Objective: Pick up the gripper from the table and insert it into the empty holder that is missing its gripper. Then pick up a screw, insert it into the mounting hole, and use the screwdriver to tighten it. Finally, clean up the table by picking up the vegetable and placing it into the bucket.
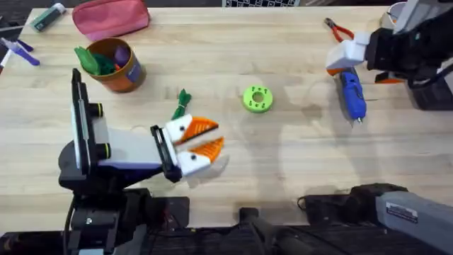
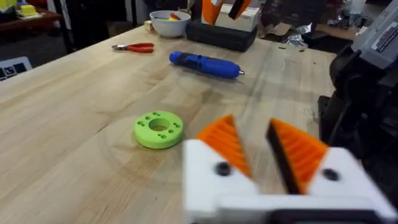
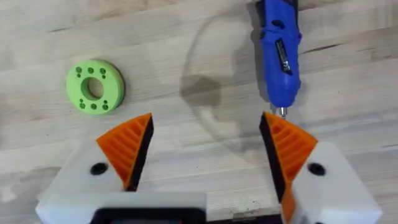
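Right gripper [image 1: 338,60] in overhead view: fingertips hidden behind own white block, gap unreadable there. Screwdriver [image 1: 351,95] top end covered by that gripper; in right wrist view handle runs off frame. Pliers [image 1: 338,30] in plain view beside right gripper. Bucket [image 1: 131,74] contents jumbled, green and purple pieces, shapes unclear.

A light wooden table [image 1: 283,170] holds a blue screwdriver [image 1: 352,94], green disc [image 1: 257,99], orange bucket [image 1: 117,65], dark green vegetable [image 1: 182,104], pink pouch [image 1: 111,18] and red-handled pliers [image 1: 337,30].

We hold our left white-and-orange two-finger gripper [image 1: 212,138] low with fingers slightly parted, our right gripper [image 3: 205,146] spread wide.
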Tool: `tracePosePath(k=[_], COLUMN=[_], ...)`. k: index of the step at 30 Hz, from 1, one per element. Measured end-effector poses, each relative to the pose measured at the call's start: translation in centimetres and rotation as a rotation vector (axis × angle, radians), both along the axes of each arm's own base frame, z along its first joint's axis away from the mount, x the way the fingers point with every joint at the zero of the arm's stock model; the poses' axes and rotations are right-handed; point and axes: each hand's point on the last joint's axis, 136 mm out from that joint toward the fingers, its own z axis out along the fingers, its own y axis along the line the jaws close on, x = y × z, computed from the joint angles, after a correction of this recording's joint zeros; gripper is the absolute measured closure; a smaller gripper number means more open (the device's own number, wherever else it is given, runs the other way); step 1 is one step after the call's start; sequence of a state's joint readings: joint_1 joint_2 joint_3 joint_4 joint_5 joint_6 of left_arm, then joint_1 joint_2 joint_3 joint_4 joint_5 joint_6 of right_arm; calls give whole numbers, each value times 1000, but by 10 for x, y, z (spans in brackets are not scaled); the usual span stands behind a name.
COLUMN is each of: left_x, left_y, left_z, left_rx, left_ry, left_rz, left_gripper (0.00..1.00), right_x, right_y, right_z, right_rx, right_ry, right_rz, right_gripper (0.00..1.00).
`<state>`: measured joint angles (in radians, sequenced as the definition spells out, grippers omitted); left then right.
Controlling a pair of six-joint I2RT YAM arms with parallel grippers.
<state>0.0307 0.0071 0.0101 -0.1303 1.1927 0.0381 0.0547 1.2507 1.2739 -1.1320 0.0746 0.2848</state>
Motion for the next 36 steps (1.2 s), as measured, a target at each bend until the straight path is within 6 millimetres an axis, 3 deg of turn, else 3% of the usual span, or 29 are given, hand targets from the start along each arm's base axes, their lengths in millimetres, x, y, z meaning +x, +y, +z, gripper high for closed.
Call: tracePosePath(k=[1,2,3,12,19,29,36], left_x=[0,0,0,0,0,0,0], left_y=[0,0,0,0,0,0,0], left_z=[0,0,0,0,0,0,0], left_rx=[0,2,3,3,3,3,3], left_ry=[0,-5,-6,-6,-6,-6,-6], left_rz=[0,0,0,0,0,0,0], left_gripper=[888,971,988,994,994,994,994], right_x=[0,0,0,2,18,36,63], right_y=[0,0,0,0,-8,-57,-69], right_z=[0,0,0,1,5,-31,-49], right_rx=[0,0,0,0,-4,-54,-113], right_ry=[0,0,0,-8,-66,71,69], right_rz=[0,0,0,0,-16,-31,102], right_gripper=[7,8,8,8,8,7,8])
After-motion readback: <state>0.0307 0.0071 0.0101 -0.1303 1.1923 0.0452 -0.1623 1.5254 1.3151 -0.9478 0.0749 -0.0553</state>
